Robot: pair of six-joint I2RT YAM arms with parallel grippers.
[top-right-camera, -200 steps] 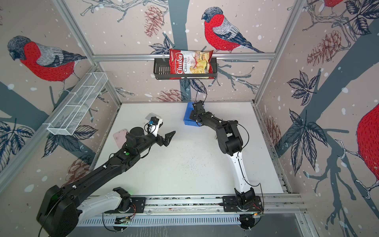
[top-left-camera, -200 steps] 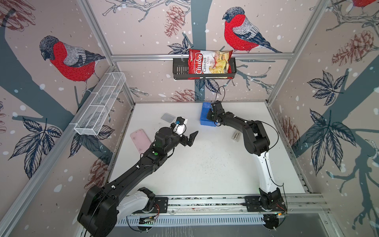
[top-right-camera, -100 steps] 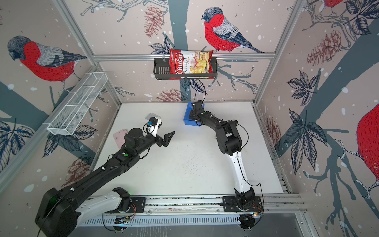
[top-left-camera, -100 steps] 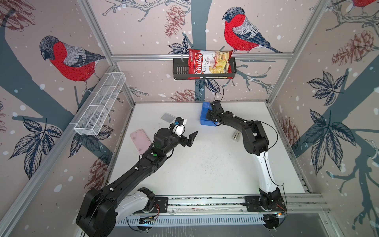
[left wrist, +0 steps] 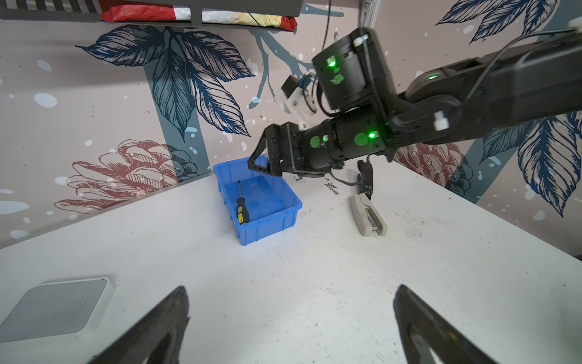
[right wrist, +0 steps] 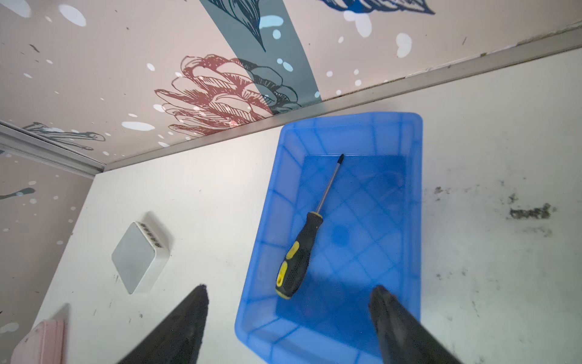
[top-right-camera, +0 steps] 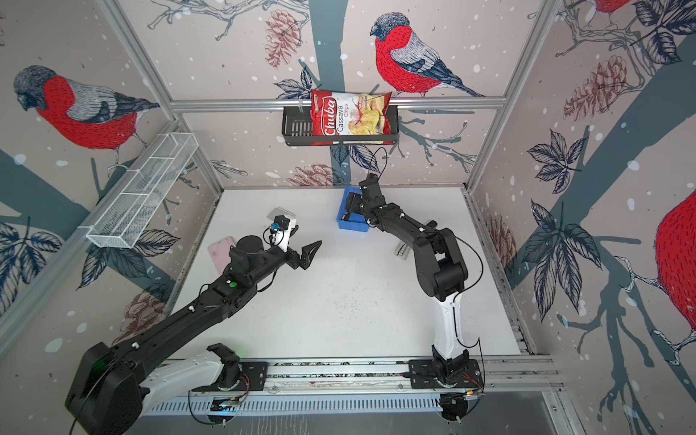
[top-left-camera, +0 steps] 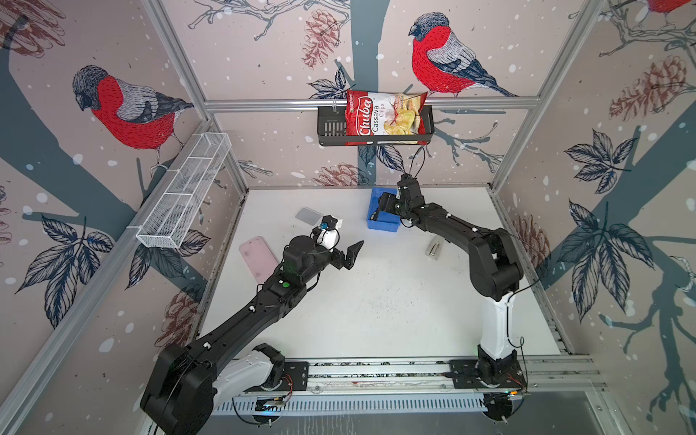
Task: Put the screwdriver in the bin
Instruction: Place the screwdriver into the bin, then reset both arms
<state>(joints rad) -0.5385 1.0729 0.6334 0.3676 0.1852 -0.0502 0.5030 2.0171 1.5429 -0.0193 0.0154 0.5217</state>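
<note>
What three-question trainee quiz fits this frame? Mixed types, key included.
1. True or false: the screwdriver lies inside the bin.
2. Pick one. The right gripper is: A) shut on the screwdriver; B) open above the bin, holding nothing; C) shut and resting on the table.
3. Short answer: what sits in the black basket on the back wall?

Key: 1 true. 2 B. 3 a chips bag.
</note>
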